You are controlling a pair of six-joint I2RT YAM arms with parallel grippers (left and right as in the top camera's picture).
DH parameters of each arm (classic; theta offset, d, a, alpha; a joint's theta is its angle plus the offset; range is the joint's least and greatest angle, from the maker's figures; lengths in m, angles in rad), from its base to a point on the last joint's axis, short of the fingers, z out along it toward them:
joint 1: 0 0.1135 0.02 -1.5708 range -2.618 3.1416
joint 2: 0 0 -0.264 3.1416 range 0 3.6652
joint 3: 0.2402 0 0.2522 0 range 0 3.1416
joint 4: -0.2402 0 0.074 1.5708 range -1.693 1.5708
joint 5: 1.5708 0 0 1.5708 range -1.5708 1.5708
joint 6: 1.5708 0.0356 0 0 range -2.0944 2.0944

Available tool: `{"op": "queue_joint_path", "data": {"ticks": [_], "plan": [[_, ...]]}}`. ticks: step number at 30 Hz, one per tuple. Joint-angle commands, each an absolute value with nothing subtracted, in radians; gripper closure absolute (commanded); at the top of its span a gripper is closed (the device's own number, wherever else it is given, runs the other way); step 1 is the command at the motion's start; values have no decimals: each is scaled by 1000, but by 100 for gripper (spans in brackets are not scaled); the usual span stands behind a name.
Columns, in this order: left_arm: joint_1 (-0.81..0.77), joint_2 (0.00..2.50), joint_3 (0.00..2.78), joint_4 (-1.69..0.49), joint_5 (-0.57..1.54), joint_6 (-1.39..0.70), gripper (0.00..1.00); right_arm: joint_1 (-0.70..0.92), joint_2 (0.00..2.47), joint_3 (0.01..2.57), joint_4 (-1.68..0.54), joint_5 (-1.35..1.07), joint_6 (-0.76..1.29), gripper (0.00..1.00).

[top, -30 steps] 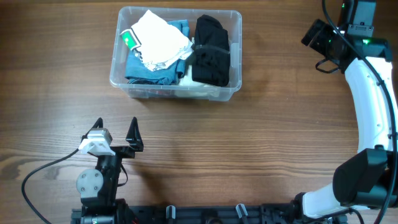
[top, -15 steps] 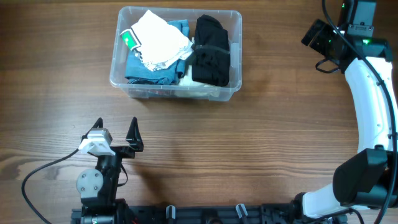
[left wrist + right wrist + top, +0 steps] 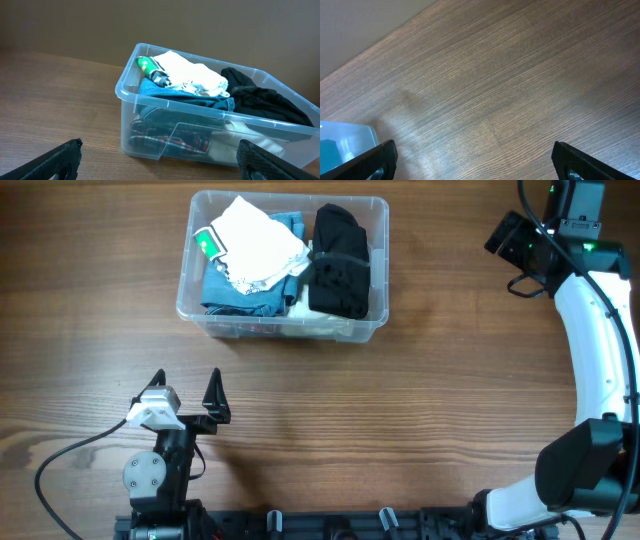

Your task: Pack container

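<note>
My left gripper stands spread wide, holding nothing. The container sits well apart at its 1 o'clock in the overhead view. My right gripper, likewise spread and empty, has it at 9 o'clock. The left wrist view shows a plaid cloth low behind the front wall, hidden from overhead. The right wrist view catches only one corner.

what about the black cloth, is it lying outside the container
No, the black cloth lies inside the container, next to the white cloth.
</note>
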State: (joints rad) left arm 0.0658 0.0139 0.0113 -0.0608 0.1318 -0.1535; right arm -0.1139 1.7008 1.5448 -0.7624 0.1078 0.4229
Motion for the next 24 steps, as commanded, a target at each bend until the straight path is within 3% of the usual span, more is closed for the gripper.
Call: {"op": "queue_joint_path", "data": {"ticks": [1,13,19,24], "plan": [[70,3,6,-65,123,-134,0,-109,1643,1542,-760,103,434,0],[70,3,6,-65,123,-134,0,-109,1239,1542,-767,107,419,0],[70,3,6,-65,123,-134,0,-109,1089,1533,-881,122,418,0],[70,3,6,-65,123,-134,0,-109,910,1288,-782,121,419,1]]}}
